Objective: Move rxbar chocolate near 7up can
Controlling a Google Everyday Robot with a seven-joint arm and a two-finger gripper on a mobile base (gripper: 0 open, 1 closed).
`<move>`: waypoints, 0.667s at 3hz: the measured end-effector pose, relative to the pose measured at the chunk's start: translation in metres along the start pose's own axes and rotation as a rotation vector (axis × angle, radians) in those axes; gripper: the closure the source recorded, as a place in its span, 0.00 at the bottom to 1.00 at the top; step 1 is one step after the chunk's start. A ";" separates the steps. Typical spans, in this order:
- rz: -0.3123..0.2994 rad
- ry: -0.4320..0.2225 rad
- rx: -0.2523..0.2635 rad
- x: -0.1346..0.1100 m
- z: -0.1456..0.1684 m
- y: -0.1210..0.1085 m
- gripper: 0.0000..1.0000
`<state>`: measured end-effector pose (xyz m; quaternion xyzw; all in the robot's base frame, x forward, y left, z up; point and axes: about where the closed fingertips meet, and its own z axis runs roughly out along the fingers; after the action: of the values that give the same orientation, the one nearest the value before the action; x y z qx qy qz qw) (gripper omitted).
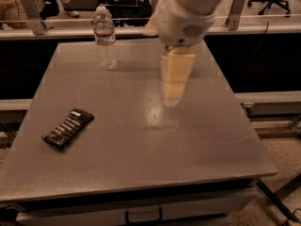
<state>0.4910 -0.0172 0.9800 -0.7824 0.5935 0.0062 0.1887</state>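
The rxbar chocolate (68, 128) lay flat on the grey worktop (141, 168), well apart from the water bottle (105, 36), nearer the camera than the bottle and a little to its left, close to the worktop's left edge. Its glossy black wrapper faced up and lay at a slant, with its far end pointing back and to the right. Short rows of white lettering ran across the wrapper, but none of the words could be read. The water bottle stood upright near the far edge of the worktop. It was clear plastic with a white cap and a pale label band around its middle, and no writing on the band was legible. The gripper (171, 97) hung to the right of the bottle and somewhat nearer the camera, above the middle of the worktop. It was a cream-coloured block pointing downward from the arm's bulky white housing (186, 13), which came in from the top of the view, right of the bottle. It held nothing that could be seen, and it was well apart from the rxbar chocolate. The gripper was fully open. A bright patch of reflected light lay on the worktop just below its tip. Below the worktop's front edge, far nearer the camera than the bottle, was a drawer front with a dark handle (143, 215).
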 end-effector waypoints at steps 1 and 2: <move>-0.109 0.005 -0.041 -0.035 0.024 -0.001 0.00; -0.251 0.023 -0.090 -0.076 0.056 0.002 0.00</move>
<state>0.4791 0.0696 0.9455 -0.8583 0.4920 0.0002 0.1461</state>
